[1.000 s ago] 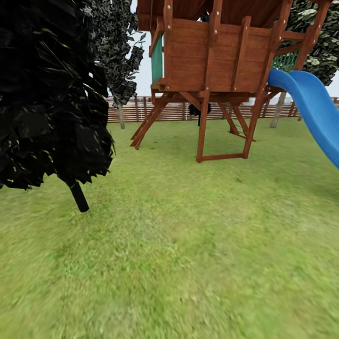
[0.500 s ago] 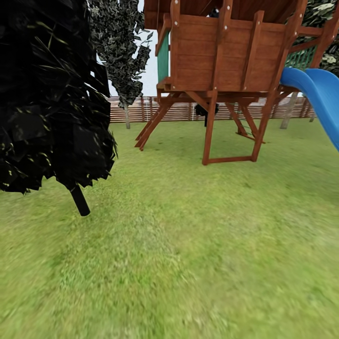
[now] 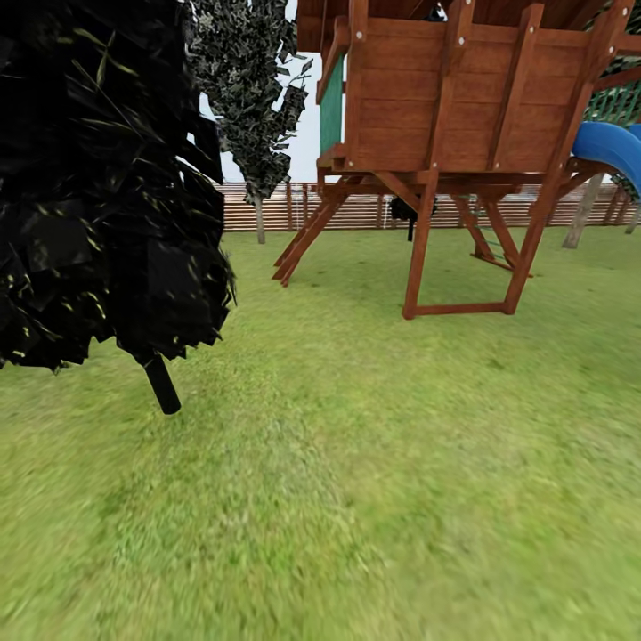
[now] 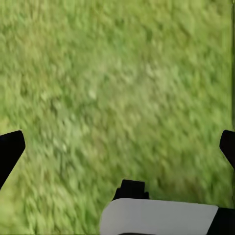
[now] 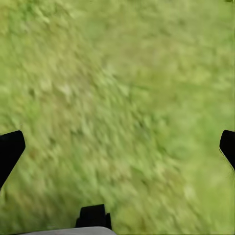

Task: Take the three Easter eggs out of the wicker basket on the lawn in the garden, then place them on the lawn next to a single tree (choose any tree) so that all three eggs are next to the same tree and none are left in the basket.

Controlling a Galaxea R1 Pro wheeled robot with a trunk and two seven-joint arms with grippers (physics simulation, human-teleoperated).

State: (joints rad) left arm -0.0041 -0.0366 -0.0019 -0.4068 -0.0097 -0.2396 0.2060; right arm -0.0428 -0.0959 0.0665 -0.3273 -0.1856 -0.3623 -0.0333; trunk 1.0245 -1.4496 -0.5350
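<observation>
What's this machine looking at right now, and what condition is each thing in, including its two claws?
Left gripper: open, empty, over grass.
Right gripper: open, empty, over grass.
Lawn: bare green grass here.
Dark bush: upright on a thin leaning stem, close at the left.
Wooden playset: standing on the lawn.
Blue slide: attached to the playset.
Fence: standing along the back.

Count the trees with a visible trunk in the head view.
3. A dark cypress close at the left, a grey-leaved tree by the fence, and a trunk at the far right behind the playset. Others may be hidden behind it.
</observation>
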